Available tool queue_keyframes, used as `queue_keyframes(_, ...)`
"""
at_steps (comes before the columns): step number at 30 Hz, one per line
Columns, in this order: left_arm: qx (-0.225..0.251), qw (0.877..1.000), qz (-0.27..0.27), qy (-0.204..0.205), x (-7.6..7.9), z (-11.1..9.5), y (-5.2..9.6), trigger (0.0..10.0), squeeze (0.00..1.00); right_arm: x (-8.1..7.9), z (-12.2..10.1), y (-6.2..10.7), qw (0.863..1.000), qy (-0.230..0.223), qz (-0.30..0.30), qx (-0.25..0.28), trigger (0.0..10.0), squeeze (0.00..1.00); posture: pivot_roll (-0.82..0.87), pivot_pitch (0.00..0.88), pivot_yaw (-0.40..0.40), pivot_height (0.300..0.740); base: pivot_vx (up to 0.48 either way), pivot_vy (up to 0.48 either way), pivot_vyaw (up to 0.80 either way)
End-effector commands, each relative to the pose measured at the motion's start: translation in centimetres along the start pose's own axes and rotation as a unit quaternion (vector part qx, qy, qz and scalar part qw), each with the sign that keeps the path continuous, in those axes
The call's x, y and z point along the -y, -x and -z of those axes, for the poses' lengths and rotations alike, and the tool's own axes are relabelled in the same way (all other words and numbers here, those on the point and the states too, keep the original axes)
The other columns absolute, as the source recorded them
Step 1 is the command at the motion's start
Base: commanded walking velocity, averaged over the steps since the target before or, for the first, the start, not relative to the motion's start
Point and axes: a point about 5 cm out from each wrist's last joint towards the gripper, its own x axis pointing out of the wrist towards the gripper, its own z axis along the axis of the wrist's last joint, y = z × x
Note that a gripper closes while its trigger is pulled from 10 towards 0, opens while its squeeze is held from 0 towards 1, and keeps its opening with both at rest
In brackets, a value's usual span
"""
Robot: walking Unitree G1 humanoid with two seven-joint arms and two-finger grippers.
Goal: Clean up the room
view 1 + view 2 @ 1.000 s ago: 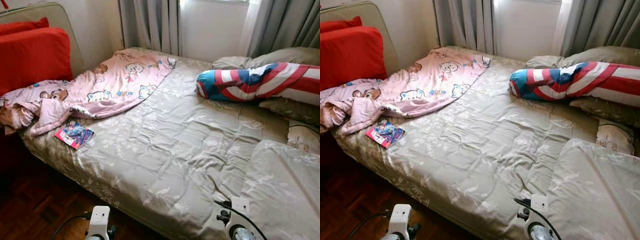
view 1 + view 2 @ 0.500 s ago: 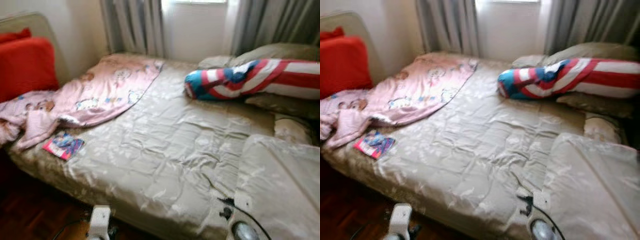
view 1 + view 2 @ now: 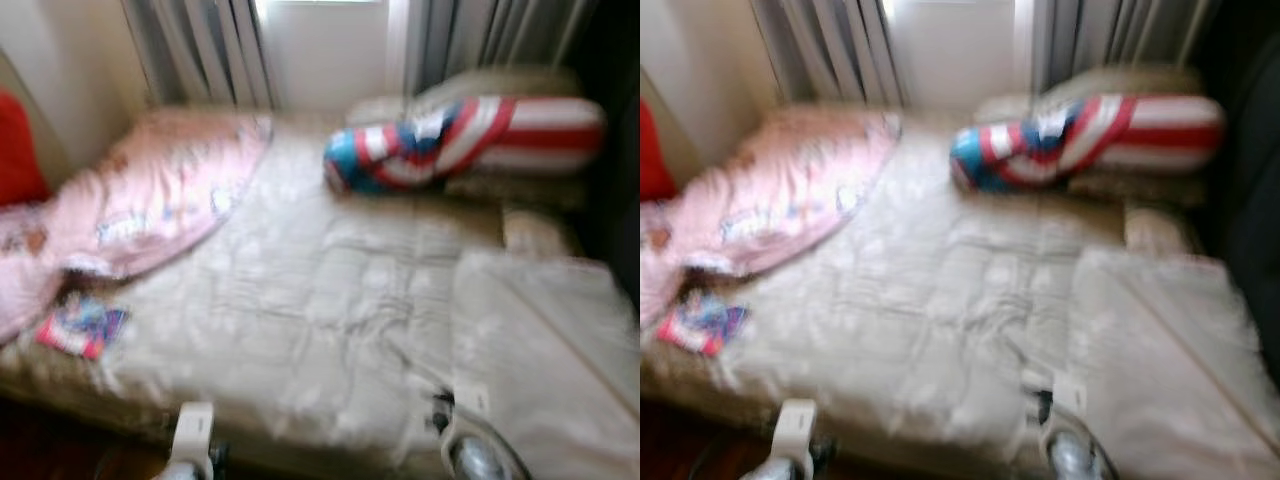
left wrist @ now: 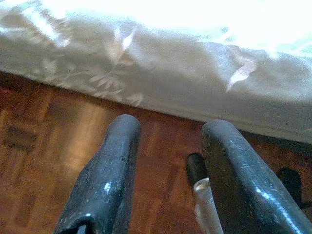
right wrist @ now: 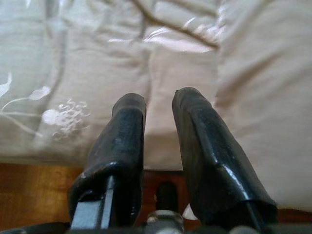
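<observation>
A blurred bed in a beige leaf-print cover carries a crumpled pink blanket at 10 o'clock, a small pink-and-blue book flat near the edge at 8 o'clock, and a red, white and blue bolster at 1 o'clock. The left gripper hangs over the wood floor beside the bed's edge, fingers apart and empty. The right gripper hovers over the cover with a narrow gap between its fingers, holding nothing.

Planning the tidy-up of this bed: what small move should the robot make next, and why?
Probably turn back left and step toward the booklet lying loose by the pink blanket at the bed's left edge. Both the left gripper and right gripper hang low, open and empty, at the bed's near edge.
</observation>
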Motion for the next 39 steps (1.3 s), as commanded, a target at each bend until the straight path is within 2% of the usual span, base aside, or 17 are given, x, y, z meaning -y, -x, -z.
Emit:
queue_keyframes(1,-0.011,1.000,0.000,-0.008,-0.2,0.4,0.1,10.0,0.00,0.3,0.3,0.1,1.000,-0.004,0.006,-0.009,10.0,0.00,0.00,0.000,0.051,0.740,0.000,0.307,0.00)
queue_keyframes(39,-0.009,1.000,-0.002,-0.006,-0.2,0.3,0.1,10.0,0.00,0.8,1.5,0.4,0.999,-0.008,0.014,-0.028,10.0,0.00,-0.01,0.000,0.049,0.740,0.000,0.319,0.00)
